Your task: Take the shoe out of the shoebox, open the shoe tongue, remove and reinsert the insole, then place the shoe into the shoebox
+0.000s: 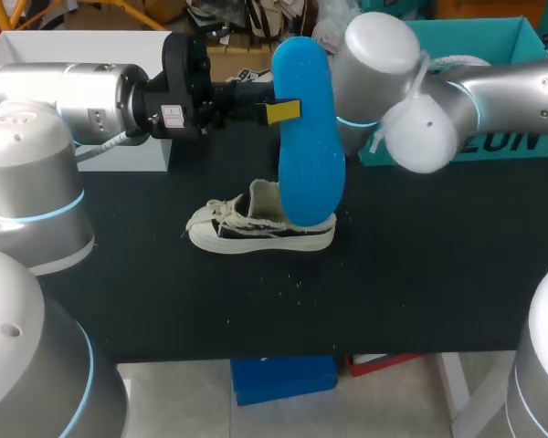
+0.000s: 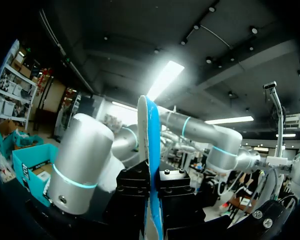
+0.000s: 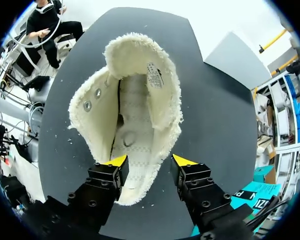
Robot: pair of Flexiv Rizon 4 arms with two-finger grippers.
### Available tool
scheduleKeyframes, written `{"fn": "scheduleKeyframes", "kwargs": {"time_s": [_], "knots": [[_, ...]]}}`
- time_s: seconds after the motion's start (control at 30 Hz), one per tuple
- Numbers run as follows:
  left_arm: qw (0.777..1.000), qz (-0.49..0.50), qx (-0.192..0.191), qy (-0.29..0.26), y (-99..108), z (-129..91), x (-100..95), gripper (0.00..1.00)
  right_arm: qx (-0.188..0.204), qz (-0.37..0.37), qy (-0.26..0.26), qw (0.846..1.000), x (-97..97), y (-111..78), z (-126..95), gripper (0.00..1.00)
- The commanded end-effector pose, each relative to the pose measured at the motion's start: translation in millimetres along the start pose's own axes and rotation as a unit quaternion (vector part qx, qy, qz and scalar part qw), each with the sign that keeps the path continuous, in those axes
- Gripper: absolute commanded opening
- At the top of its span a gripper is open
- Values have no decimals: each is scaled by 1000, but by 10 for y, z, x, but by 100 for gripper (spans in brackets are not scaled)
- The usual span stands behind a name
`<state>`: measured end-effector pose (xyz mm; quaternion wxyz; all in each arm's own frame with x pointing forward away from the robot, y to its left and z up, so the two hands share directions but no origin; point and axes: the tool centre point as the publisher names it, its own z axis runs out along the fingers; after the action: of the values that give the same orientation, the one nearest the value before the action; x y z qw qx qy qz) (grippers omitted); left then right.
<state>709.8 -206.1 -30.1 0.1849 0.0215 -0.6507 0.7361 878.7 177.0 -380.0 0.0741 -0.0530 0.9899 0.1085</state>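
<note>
My left gripper (image 1: 283, 111) is shut on a blue insole (image 1: 307, 137) and holds it upright above the table, its lower end high above the shoe. In the left wrist view the insole (image 2: 149, 130) stands edge-on between my left gripper's (image 2: 152, 187) dark fingers. The cream and black shoe (image 1: 260, 228) lies on the black table (image 1: 420, 274), toe to the left. My right gripper (image 3: 150, 162) hangs over the shoe's (image 3: 135, 110) fleecy mouth, with the heel between its yellow fingertips (image 3: 116, 161). One tip is at the heel's rim and the other stands slightly off it. The insole hides this gripper in the head view.
The teal shoebox (image 1: 493, 55) stands at the back right, behind my right arm (image 1: 420, 100). A white box (image 1: 73, 41) sits at the back left, behind my left arm (image 1: 64, 91). Small white specks dot the cloth around the shoe.
</note>
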Motion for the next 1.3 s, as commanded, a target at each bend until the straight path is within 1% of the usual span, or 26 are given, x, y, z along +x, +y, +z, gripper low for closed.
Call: {"fn": "scheduleKeyframes", "kwargs": {"time_s": [0.03, 0.07, 0.1, 0.37, 0.4, 0.43, 0.5, 0.57, 0.63, 0.73, 0.77, 0.8, 0.83, 0.87, 1.3], "knots": [[1000, 1, 1, -2, 10, 18, -2, 0, 186, 2, 6, 983, -50, 111, 74, 50], [1000, 1, 1, -2, 10, 18, -2, 0, 187, 2, 8, 982, -51, 126, 88, 51], [1000, 1, 1, -2, 10, 18, -2, 0, 187, 2, 10, 982, -51, 140, 101, 50], [1000, 1, 1, -2, 10, 18, -2, 0, 187, 3, 18, 982, -46, 248, 172, 50], [1000, 1, 1, -2, 10, 18, -2, 0, 184, 5, 19, 983, -45, 256, 179, 51], [1000, 1, 1, -2, 10, 18, -2, 0, 181, 8, 20, 983, -44, 262, 186, 55], [1000, 1, 1, -2, 10, 18, -2, 0, 179, 9, 21, 984, -38, 277, 200, 60], [1000, 1, 1, -2, 10, 18, -2, 0, 171, 12, 26, 985, -33, 286, 213, 57], [1000, 1, 1, -2, 10, 18, -2, 0, 169, 14, 26, 985, -30, 291, 220, 51], [1000, 1, 1, -2, 10, 18, -2, 0, 157, 19, 33, 987, -26, 294, 244, 45], [1000, 1, 1, -2, 10, 18, -2, 0, 155, 20, 35, 987, -23, 297, 259, 36], [1000, 1, 1, -2, 10, 18, -2, 0, 152, 23, 40, 987, -22, 290, 284, 23], [1000, 1, 1, -2, 10, 18, -2, 0, 148, 27, 43, 988, -21, 285, 297, 0], [1000, 1, 1, -2, 10, 18, -2, 0, 135, 31, 51, 989, -19, 281, 305, 0], [1000, 1, 1, -2, 10, 18, -2, 0, 135, 31, 51, 989, -19, 281, 305, 0]]}}
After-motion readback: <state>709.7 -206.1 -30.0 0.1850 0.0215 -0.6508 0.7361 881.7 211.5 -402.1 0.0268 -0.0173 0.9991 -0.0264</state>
